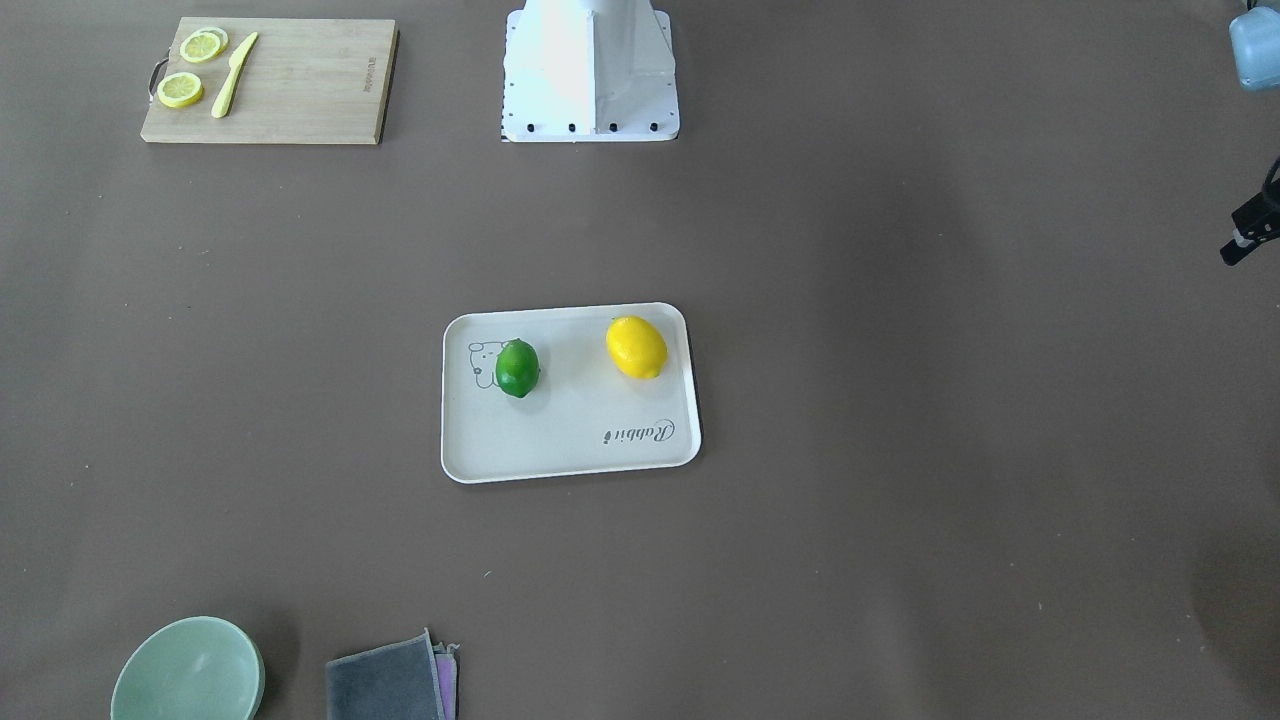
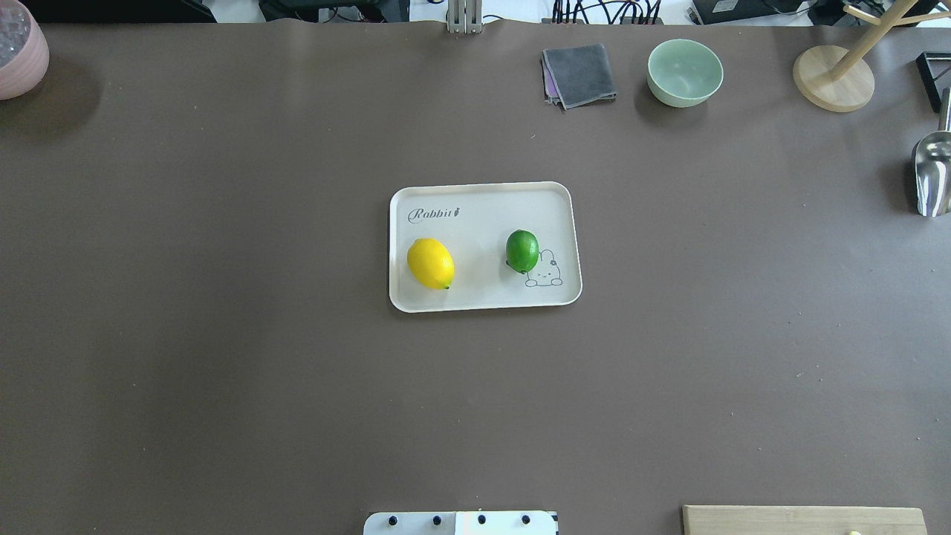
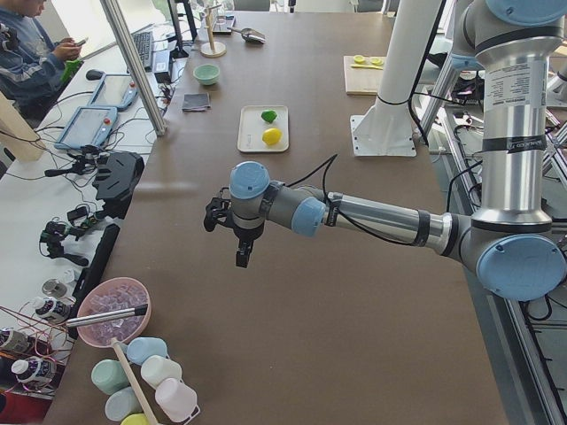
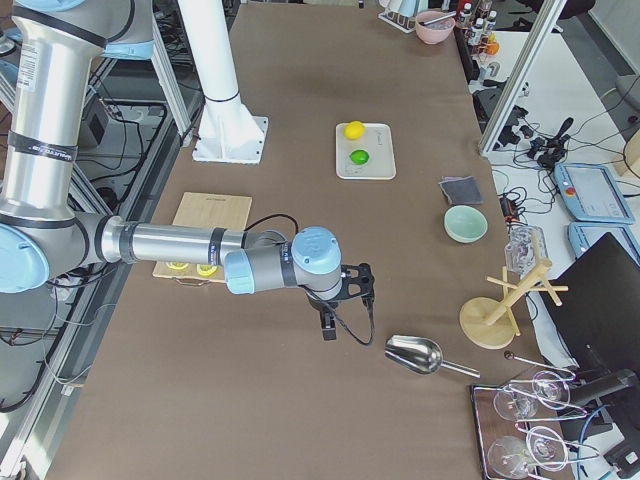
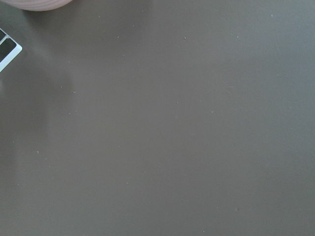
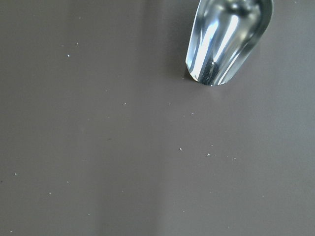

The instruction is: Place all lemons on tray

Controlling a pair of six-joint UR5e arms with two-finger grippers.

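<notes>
The off-white tray [image 2: 483, 223] sits in the middle of the brown table [image 2: 223, 371] and holds both lemons. The yellow lemon [image 2: 430, 263] lies toward the robot's left end of the tray, and the green lemon [image 2: 522, 250] lies toward the right end, apart from the yellow one. The green lemon touches the edge of a small rabbit drawing [image 2: 546, 273]. The word "Rabbit" [image 2: 435, 215] is printed in script in the tray's far left corner. A pale green bowl [image 2: 684, 72] stands at the far edge beside a folded grey cloth [image 2: 579, 74]. At the robot's far left, a pink bowl [image 3: 113, 312] holds clear ice-like cubes, with a metal handle resting in it. A wooden cutting board [image 1: 270, 80] near the robot's right carries two lemon slices [image 1: 192, 68] and a yellow knife [image 1: 233, 75]. Small lettering runs along one end of the board, too fine to read. The left gripper [image 3: 235, 235] hangs over bare table well apart from the tray. The right gripper [image 4: 345, 300] hangs near a shiny metal scoop [image 6: 226, 39], also well apart from the tray. Neither wrist view shows any fingers, so I cannot tell whether either gripper is released or clenched. Nothing is seen in either one.
</notes>
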